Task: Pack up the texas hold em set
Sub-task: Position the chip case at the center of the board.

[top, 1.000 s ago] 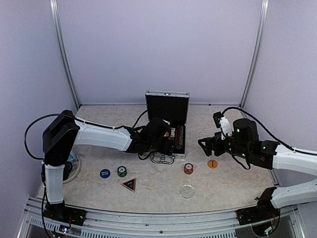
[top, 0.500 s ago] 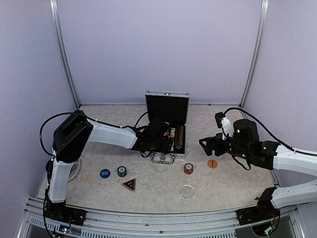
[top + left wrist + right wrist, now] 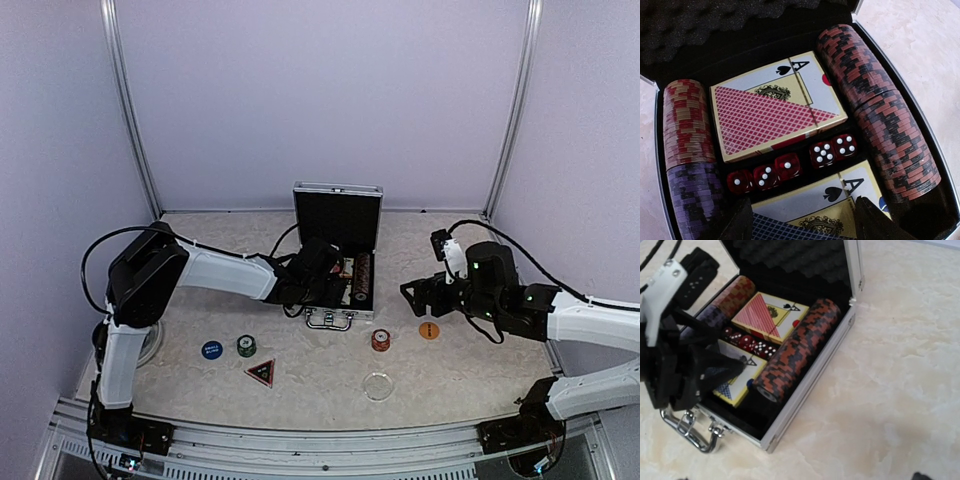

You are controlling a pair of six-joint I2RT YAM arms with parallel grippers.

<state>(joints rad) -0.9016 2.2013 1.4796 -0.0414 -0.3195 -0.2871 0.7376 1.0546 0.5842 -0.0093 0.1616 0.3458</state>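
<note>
Left claw (image 3: 807,222), jaws narrowing, straddles the near card deck (image 3: 812,200) seated in the briefcase (image 3: 807,390); whether it grips is unclear. Beyond sit dice (image 3: 790,167). Right claw (image 3: 415,293) hangs wide and empty, with loose chips (image 3: 380,340) nearby and unpacked.

Even diffuse light, soft shadows, mild glare, crisp close-ups

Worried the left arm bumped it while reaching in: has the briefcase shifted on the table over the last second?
No. In the top view the briefcase sits where it was; its handle keeps the same gap to the red chip stack and orange button.
</note>
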